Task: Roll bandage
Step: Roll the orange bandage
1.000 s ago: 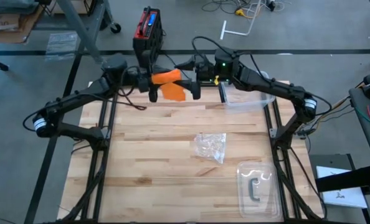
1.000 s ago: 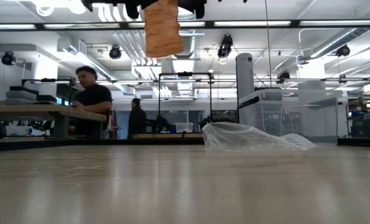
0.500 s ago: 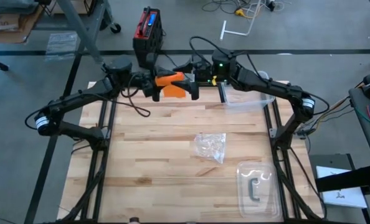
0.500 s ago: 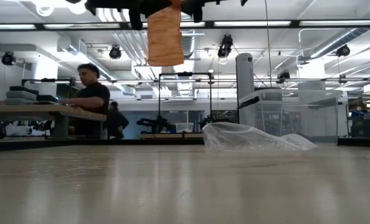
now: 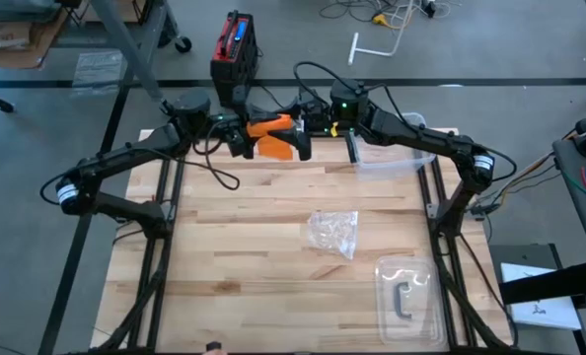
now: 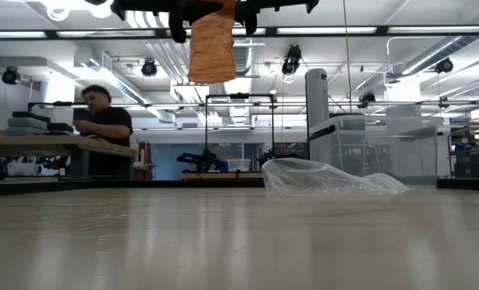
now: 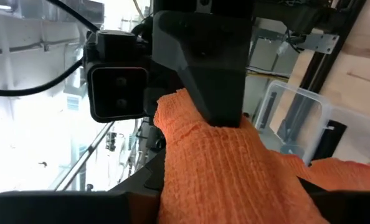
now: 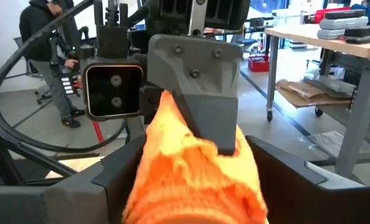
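Low view: bright orange woven bandage (image 6: pixel 212 50) hangs as a flat strip

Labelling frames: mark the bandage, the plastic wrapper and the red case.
bandage (image 5: pixel 275 139), high view, hanging flap.
plastic wrapper (image 5: pixel 334 233), high view, crumpled middle.
red case (image 5: pixel 233 47), high view, top face.

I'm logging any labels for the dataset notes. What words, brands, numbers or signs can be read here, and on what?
No text can be read in any view.
The bandage shows no print.
The red device beyond the table has a blue panel, too small to read.
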You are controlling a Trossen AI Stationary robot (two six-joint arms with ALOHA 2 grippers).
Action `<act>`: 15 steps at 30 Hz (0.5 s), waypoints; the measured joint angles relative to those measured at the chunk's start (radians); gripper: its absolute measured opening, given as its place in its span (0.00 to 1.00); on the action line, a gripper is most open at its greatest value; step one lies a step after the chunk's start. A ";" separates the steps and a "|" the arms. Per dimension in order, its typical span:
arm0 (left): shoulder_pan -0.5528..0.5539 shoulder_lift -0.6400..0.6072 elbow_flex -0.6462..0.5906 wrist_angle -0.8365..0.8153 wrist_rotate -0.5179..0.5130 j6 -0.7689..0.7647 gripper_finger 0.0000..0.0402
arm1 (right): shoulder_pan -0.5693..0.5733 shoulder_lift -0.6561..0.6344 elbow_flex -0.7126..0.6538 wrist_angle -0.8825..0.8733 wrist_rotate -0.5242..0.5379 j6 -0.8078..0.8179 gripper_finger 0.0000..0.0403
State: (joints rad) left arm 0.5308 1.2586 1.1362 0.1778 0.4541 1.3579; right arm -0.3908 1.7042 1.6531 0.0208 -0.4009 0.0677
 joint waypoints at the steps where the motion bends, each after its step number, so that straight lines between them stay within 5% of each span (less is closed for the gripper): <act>1: 0.000 0.004 0.000 0.013 0.000 0.001 0.29 | 0.000 0.000 0.000 0.000 -0.001 0.000 0.59; 15: -0.008 0.036 0.000 0.051 -0.004 0.025 0.33 | 0.000 0.000 -0.001 -0.013 -0.002 -0.002 0.36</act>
State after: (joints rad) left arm 0.5224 1.2945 1.1366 0.2292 0.4503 1.3827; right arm -0.3909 1.7039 1.6524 0.0080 -0.4030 0.0660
